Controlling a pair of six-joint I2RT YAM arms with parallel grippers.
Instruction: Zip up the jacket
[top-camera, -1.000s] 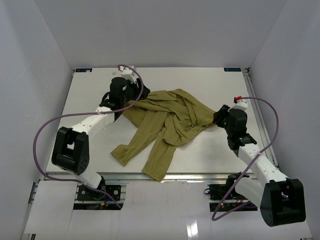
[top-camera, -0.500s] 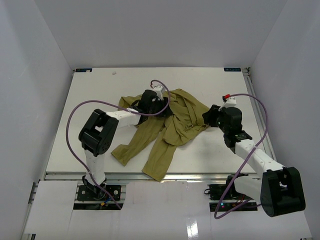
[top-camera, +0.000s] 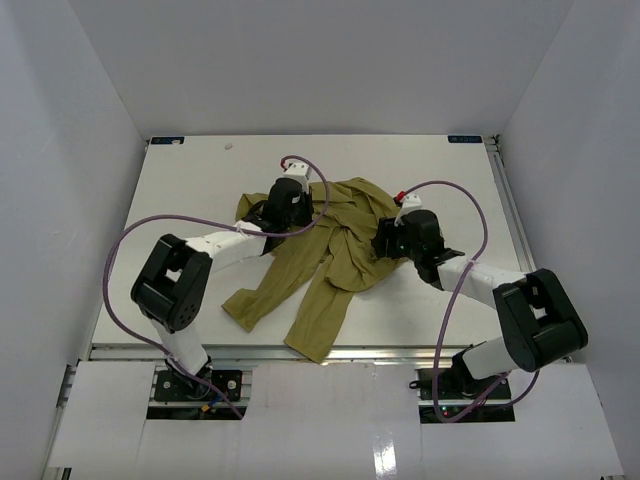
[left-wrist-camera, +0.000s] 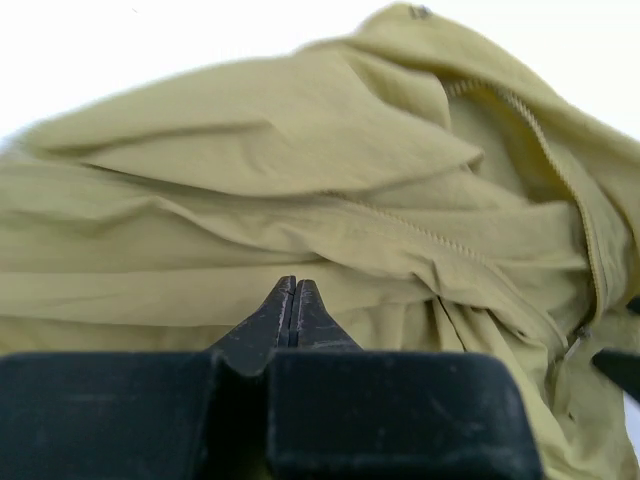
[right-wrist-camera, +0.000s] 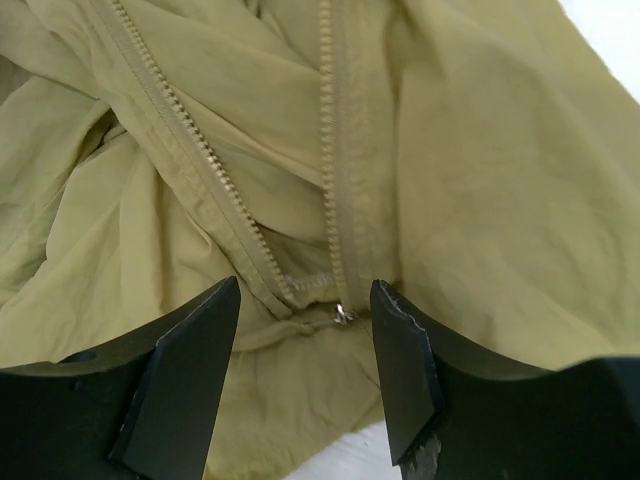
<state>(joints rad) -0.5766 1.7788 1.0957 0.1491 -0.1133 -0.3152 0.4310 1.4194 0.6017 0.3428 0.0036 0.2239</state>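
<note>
The olive-green jacket (top-camera: 340, 245) lies crumpled in the middle of the table, its two sleeves trailing toward the front edge. My left gripper (top-camera: 303, 216) hovers over its back-left part. In the left wrist view it (left-wrist-camera: 293, 286) is shut, tips pressed together above a fold, with no cloth seen between them. My right gripper (top-camera: 381, 243) hovers over the jacket's right edge, open. In the right wrist view its jaws (right-wrist-camera: 305, 290) straddle the point where two rows of zipper teeth (right-wrist-camera: 327, 130) meet. The small metal slider (right-wrist-camera: 342, 316) lies just below that point.
The white table (top-camera: 180, 190) is enclosed by pale walls on the left, back and right. Purple cables (top-camera: 125, 260) loop off both arms. One sleeve (top-camera: 320, 325) reaches close to the table's front edge. A strip of bare table (right-wrist-camera: 345, 455) shows under the right gripper.
My left arm moved lower over the jacket and its gripper shut. My right gripper moved left over the jacket's edge and opened wider.
</note>
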